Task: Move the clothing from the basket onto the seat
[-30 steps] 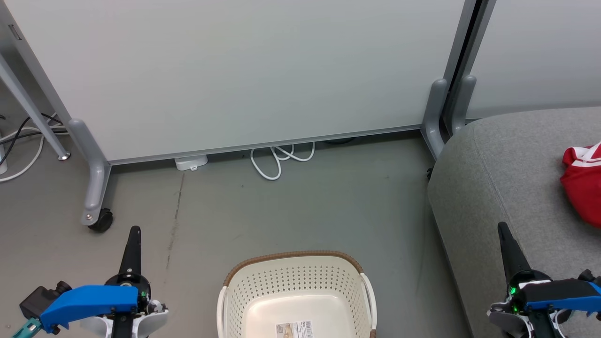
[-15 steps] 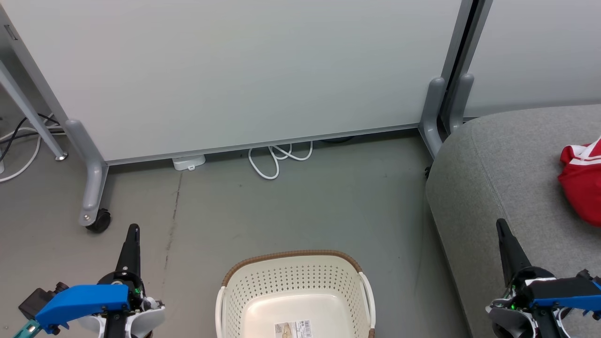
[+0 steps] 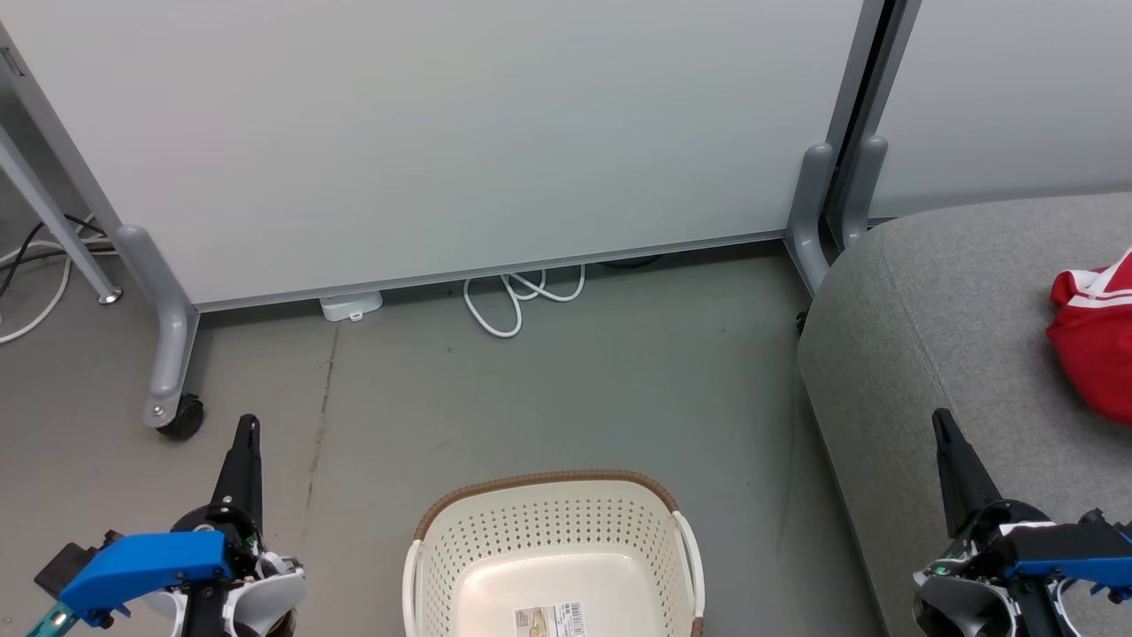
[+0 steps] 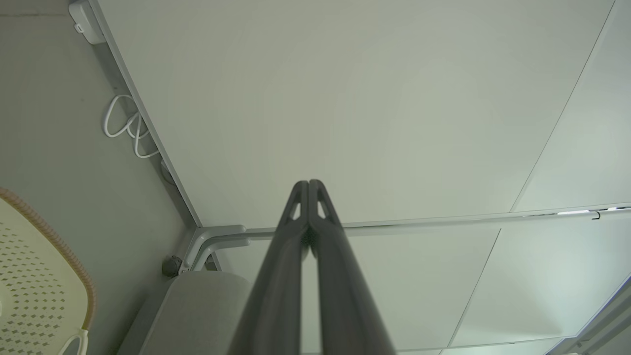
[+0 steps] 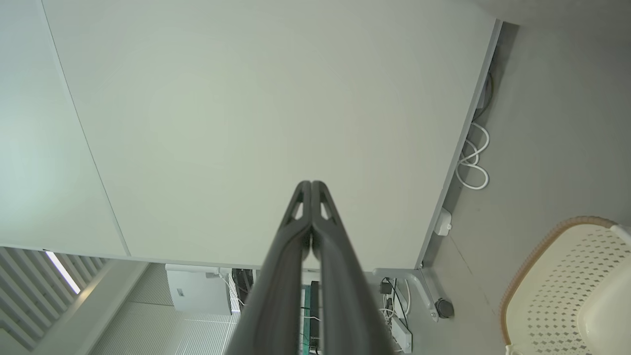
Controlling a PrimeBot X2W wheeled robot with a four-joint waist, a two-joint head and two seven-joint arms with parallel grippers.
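I see the red clothing lying on the grey seat, right edge of frame. Basket bottom centre, barcode label on its floor. Left end effector lower left, right end effector lower right: both clenched, fingertips together.

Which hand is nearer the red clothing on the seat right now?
Right. The right hand shows against the seat, below and left of the clothing; the left hand is over the floor, left of the basket.
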